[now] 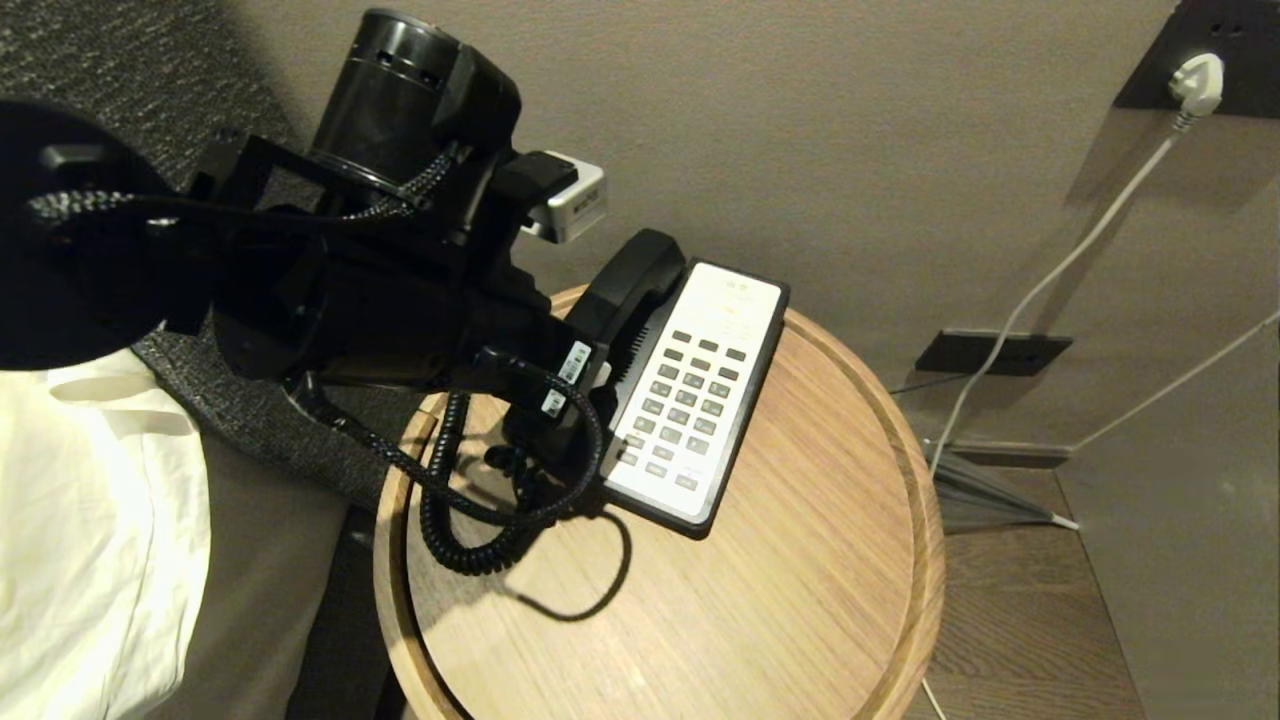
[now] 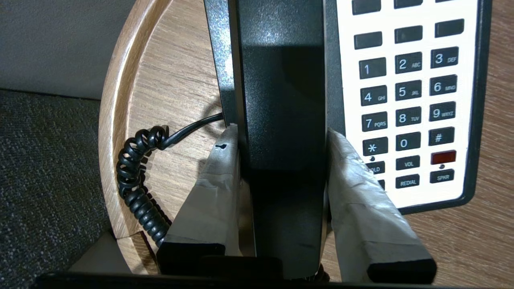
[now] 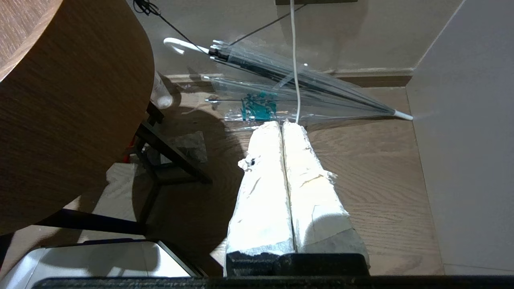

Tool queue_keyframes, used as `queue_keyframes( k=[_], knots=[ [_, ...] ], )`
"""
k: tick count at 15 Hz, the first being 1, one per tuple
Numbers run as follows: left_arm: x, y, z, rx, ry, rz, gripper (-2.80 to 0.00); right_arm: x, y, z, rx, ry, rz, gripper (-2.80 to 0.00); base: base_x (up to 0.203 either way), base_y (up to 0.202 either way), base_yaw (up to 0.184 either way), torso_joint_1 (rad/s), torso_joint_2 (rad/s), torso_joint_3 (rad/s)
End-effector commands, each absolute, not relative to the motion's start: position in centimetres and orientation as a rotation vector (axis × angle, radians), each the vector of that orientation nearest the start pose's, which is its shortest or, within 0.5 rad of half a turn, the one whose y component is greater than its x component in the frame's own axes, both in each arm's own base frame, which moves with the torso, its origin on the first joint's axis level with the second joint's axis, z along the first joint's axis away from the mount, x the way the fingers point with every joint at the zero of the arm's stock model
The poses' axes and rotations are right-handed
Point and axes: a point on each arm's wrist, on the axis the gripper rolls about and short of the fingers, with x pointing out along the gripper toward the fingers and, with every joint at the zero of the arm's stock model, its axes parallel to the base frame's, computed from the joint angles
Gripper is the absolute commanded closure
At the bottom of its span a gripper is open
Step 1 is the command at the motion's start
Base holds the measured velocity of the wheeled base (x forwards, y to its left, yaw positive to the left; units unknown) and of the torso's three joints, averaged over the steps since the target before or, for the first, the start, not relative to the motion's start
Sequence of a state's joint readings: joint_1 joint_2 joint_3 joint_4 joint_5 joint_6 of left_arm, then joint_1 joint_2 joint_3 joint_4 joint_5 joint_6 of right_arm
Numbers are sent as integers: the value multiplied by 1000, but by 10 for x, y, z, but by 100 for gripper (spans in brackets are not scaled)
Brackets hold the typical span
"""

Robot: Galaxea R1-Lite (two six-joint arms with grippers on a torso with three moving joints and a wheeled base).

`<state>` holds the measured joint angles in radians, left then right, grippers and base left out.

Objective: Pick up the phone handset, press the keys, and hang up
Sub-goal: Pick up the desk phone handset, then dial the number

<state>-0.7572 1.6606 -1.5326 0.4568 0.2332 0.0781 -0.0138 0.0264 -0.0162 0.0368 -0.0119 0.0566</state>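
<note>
My left gripper [image 2: 281,136] has its 2 taped fingers [image 2: 217,176] pressed against both sides of the phone handset [image 2: 281,100], which still lies in its cradle at the 9 o'clock side of the keypad [image 1: 690,395] on the round table [image 1: 800,600]. If I lift crookedly, the coiled cord [image 1: 450,500] could drag the base, or the smooth plastic could slip. In the head view the handset's long axis runs from 7 to 1 o'clock. My right gripper [image 3: 283,128] hangs closed over the floor.

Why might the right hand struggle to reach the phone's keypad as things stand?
Probably it can't reach yet: the right hand hangs low beside the round table, pointing at the floor, while the keypad sits up on top.
</note>
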Motion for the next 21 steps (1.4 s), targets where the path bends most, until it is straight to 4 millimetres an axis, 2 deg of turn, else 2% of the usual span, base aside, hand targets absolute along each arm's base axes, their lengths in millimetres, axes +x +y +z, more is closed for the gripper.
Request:
queue_keyframes(
  k=[1, 4, 11, 14, 16, 19, 21],
  knots=[
    [213, -194, 301, 344, 484, -528, 0, -22, 0, 77, 57, 46, -27, 0, 0, 0, 0, 0, 0, 0],
    [203, -184, 314, 316, 446, -525, 0, -22, 0, 77, 57, 45, -27, 0, 0, 0, 0, 0, 0, 0],
    [176, -146, 345, 167, 358, -470, 0, -22, 0, 77, 57, 45, -27, 0, 0, 0, 0, 0, 0, 0],
    [164, -129, 353, 12, 355, -435, 0, -22, 0, 77, 57, 45, -27, 0, 0, 0, 0, 0, 0, 0],
    [151, -119, 360, -164, 358, -431, 0, -22, 0, 77, 57, 45, -27, 0, 0, 0, 0, 0, 0, 0],
    [120, -95, 373, -440, 352, -463, 0, -22, 0, 77, 57, 46, -27, 0, 0, 0, 0, 0, 0, 0],
    [105, -83, 368, -507, 362, -464, 0, -22, 0, 77, 57, 45, -27, 0, 0, 0, 0, 0, 0, 0]
  ],
)
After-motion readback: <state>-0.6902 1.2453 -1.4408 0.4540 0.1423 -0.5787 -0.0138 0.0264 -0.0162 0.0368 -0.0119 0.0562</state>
